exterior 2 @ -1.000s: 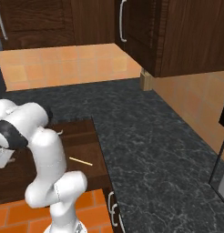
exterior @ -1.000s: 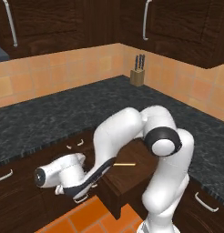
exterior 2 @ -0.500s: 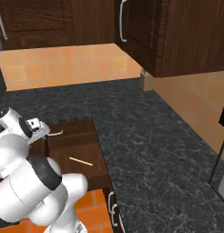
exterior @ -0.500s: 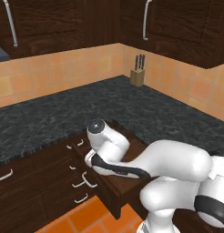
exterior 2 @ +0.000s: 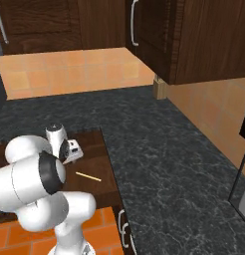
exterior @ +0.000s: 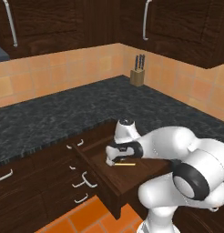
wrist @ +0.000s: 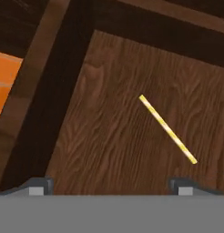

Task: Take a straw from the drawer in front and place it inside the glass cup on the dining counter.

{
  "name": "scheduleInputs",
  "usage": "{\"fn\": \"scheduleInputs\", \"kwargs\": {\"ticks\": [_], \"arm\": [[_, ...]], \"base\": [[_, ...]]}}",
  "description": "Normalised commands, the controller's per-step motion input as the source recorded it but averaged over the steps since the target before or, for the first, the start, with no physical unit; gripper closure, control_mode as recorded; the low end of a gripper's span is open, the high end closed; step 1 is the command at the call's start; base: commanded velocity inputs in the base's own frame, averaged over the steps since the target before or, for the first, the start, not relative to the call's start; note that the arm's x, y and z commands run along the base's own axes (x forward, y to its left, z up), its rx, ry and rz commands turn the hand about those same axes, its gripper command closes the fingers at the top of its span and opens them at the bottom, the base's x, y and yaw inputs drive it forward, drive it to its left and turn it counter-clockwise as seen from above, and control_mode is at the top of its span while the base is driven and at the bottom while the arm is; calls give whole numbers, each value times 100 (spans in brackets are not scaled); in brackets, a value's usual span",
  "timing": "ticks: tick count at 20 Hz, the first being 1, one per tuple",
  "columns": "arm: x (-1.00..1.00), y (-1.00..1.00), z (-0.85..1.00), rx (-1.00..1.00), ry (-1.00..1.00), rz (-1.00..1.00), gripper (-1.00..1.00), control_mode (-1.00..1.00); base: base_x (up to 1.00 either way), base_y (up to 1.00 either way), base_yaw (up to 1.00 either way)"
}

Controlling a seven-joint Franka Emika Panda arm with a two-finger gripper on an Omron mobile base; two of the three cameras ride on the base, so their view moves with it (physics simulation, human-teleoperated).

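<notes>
The arm (exterior: pixel 177 159) is built of glossy white, rounded shell segments that swell into fat bulbs at each bend, with round black caps set into the sides of the joints and thin dark seams ringing the places where one segment meets the next. Its wrist narrows to a short white cylinder topped by a small dark disc, and the hand below it is a boxy white block with dark trim. The gripper (wrist: pixel 111 185) ends in two small grey, square-tipped fingers (wrist: pixel 37 186).
</notes>
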Motion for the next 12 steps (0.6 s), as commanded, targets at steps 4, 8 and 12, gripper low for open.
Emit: {"fn": "scheduleInputs", "kwargs": {"ticks": [4, 8, 12], "arm": [[82, 1, -53, 4, 43, 0, -100, -100], [22, 40, -45, 1, 32, 0, -100, -100], [4, 63, -32, 0, 21, 0, -100, -100]], "base": [[0, 0, 0], [0, 0, 0], [0, 0, 0]]}}
